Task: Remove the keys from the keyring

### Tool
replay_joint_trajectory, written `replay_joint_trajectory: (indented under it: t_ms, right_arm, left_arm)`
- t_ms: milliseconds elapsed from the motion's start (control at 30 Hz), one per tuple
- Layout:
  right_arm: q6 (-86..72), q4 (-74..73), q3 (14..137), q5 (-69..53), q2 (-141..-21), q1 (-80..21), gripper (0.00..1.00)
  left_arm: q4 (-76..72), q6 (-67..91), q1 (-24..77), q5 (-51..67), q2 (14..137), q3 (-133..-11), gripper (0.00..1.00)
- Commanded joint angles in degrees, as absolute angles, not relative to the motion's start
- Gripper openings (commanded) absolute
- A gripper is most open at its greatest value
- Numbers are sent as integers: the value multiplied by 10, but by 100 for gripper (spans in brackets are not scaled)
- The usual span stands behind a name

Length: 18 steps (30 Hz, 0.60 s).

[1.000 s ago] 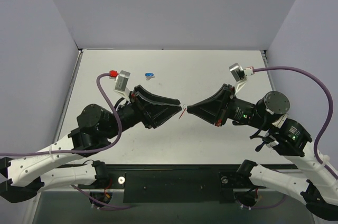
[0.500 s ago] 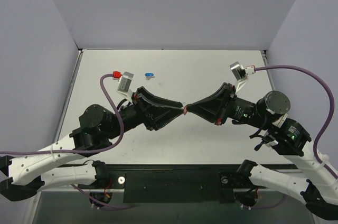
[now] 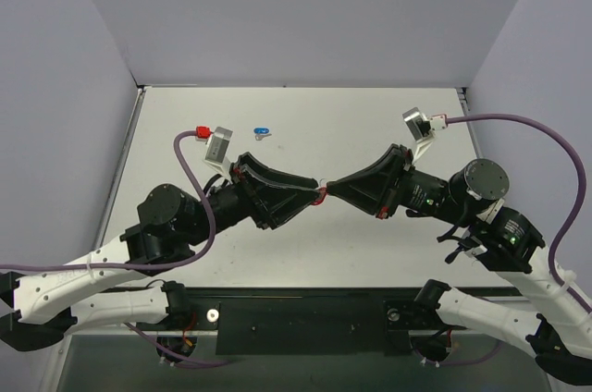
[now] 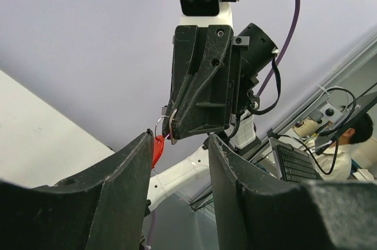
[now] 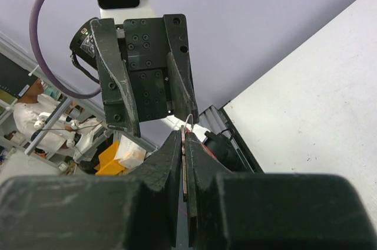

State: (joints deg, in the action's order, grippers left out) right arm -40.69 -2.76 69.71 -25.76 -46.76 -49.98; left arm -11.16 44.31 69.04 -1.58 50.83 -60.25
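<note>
Midair, the right gripper (image 5: pixel 184 139) pinches shut on the tiny silver metal key (image 5: pixel 184 164); its thin metal keyring (image 5: pixel 188 121) and small red plastic tag (image 4: pixel 158 150) sit at the tip of one of the parted fingers of the left gripper (image 4: pixel 179 138). Probably light, stiff, slippery: take the tag's flat faces.

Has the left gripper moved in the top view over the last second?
Yes. Against the blue-tagged key lying on the table, the left gripper has shifted right, up to the right gripper.
</note>
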Motion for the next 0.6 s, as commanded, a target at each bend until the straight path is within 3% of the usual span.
replay_joint_trajectory:
  t_ms: [0,567]
  right_arm:
    - [-410,18,718,-265,-469,-504,0]
    - [-416,33,718,-277,-481,-504,0]
  left_arm:
    - [-109,427,693,-37,492,-625,52]
    - [-114,432,702,-40,519,-629,44]
